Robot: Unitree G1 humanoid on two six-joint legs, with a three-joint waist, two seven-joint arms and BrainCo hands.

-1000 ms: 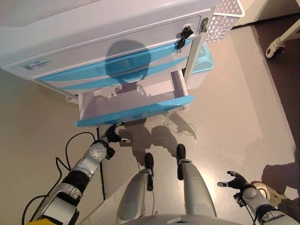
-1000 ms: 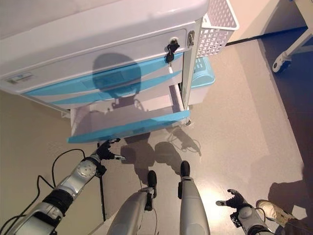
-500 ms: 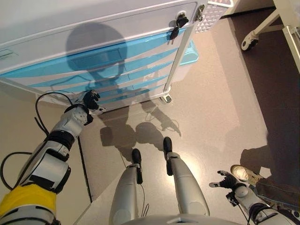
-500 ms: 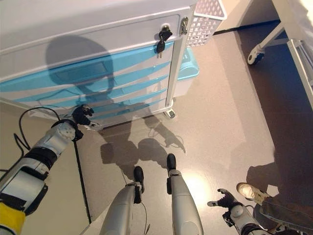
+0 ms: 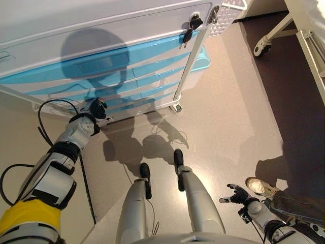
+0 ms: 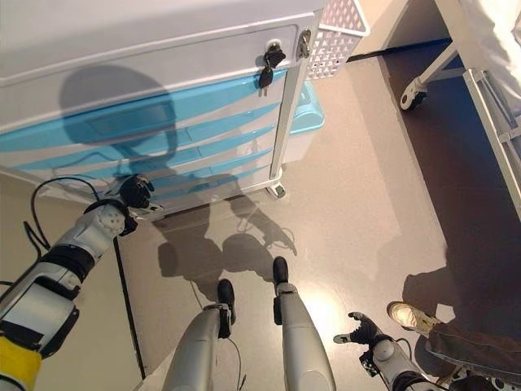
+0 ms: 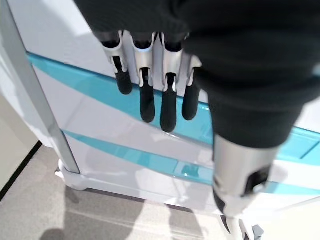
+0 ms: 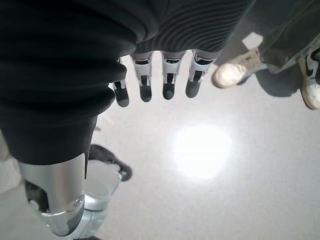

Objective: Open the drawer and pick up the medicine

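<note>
While one low drawer hung pulled out a second ago, every blue drawer (image 5: 101, 89) of the white cabinet (image 5: 76, 35) now sits pushed flat in, so the left robot hand looks to have just pushed that drawer shut. No medicine shows in any view; I cannot tell where it is. In the eye views, the left robot hand (image 5: 96, 109) is up at about 9 o'clock, right by the lowest drawer fronts near the cabinet's left corner, where before it was lower, under the open drawer's edge. The whole picture has also slid, so the camera moved too. The right robot hand (image 5: 234, 193) hangs far off at 5 o'clock above the floor (image 5: 228, 112), fingers spread, holding nothing, close to a person's shoe (image 5: 261, 187). The left wrist view shows what the eye views cannot: the left robot hand's fingers (image 7: 167, 107) are straight and loose, pointing at a blue drawer stripe (image 7: 100, 95), gripping nothing. The right wrist view shows the right fingers (image 8: 167, 85) straight over bare floor. Only the eye views show the keys (image 5: 192, 24) hanging near the cabinet's top and the white basket (image 5: 226, 12) on its side.
</note>
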